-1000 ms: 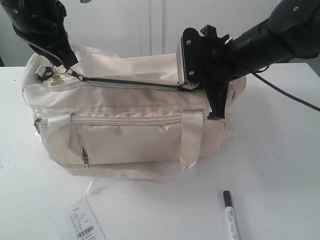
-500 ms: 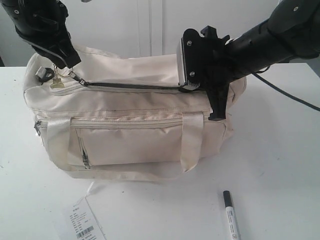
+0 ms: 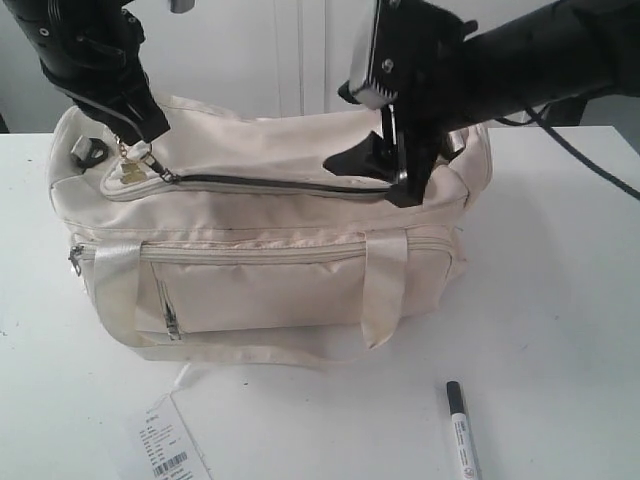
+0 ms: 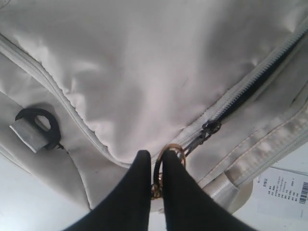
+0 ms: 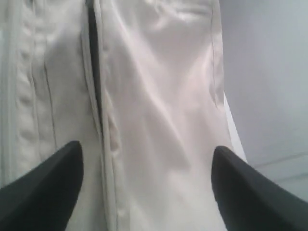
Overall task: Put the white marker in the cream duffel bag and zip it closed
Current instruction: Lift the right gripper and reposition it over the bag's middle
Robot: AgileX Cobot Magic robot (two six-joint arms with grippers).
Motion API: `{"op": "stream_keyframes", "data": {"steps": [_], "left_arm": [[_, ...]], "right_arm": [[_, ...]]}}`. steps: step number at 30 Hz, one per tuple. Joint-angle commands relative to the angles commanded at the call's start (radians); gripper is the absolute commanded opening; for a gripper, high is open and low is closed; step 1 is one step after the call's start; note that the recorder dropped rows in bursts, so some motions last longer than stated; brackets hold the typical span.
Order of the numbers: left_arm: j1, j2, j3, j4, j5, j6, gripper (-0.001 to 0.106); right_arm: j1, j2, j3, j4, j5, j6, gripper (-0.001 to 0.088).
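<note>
At the lower right of the frame the marker (image 3: 461, 438) lies on the table (image 3: 560, 330), well below the right gripper (image 3: 385, 172), whose jaws gape empty over the bag's (image 3: 250, 285) right end. At upper left, the left gripper (image 3: 140, 125) pinches the zip's pull ring (image 4: 174, 146).

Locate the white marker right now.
Exterior view, bottom edge, right of centre: the white marker lies on the table in front of the cream duffel bag, apart from it, well right of the paper tag.
</note>
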Motion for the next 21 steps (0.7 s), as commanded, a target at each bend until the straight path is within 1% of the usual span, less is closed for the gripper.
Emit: {"op": "stream_keyframes", "data": {"steps": [2,5,10,13,15,17,20,21], "left_arm": [[0.0,0.0,0.0,0.0,0.0,0.002,0.0],[0.0,0.0,0.0,0.0,0.0,0.002,0.0],[0.0,0.0,0.0,0.0,0.0,0.002,0.0],[0.0,0.0,0.0,0.0,0.0,0.002,0.0],[0.0,0.0,0.0,0.0,0.0,0.002,0.0],[0.0,0.0,0.0,0.0,0.0,0.002,0.0],[0.0,0.0,0.0,0.0,0.0,0.004,0.0],[0.0,0.0,0.0,0.0,0.0,0.004,0.0]], "right_arm": [[0.032,0.008,0.0,0.0,-0.025,0.03,0.0699],[0.083,0.03,-0.008,0.0,-0.109,0.065,0.0688],[0.132,0.094,-0.065,-0.046,-0.098,0.065,0.0628],[0.139,0.144,-0.102,-0.048,-0.091,0.065,0.0622],[0.139,0.18,-0.137,-0.051,-0.084,0.114,0.0622],[0.139,0.212,-0.178,-0.08,-0.056,0.169,0.0622],[0.139,0.256,-0.224,-0.092,0.016,0.189,0.0622],[0.139,0.265,-0.232,-0.093,0.02,0.191,0.0622]]}}
